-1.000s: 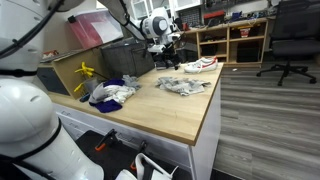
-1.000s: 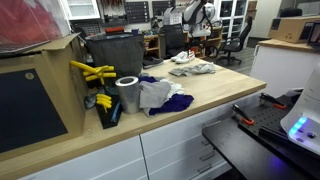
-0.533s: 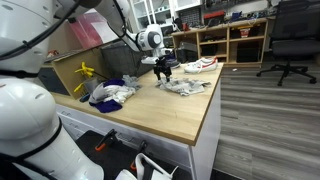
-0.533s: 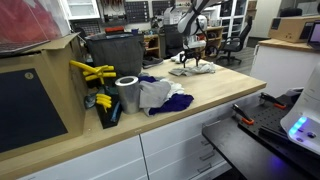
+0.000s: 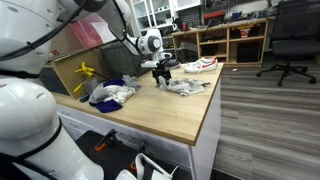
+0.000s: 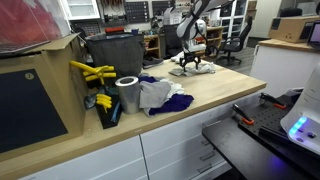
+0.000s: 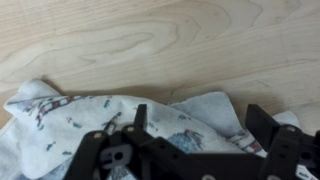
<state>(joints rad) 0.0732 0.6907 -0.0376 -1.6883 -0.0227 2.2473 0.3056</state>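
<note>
My gripper is open and hangs just above a crumpled white patterned cloth on the wooden table; the fingers straddle a fold of it. In both exterior views the gripper is low over that pale cloth at the far end of the bench. I cannot tell whether the fingertips touch the fabric.
A heap of white and dark blue cloths lies nearer the middle. A grey roll, yellow tools and a dark bin stand by the wall side. A white shoe-like item lies beyond. An office chair stands on the floor.
The arm has come down from above the table's far end and the gripper now sits low over the pale cloth. Jaws stayed open.
</note>
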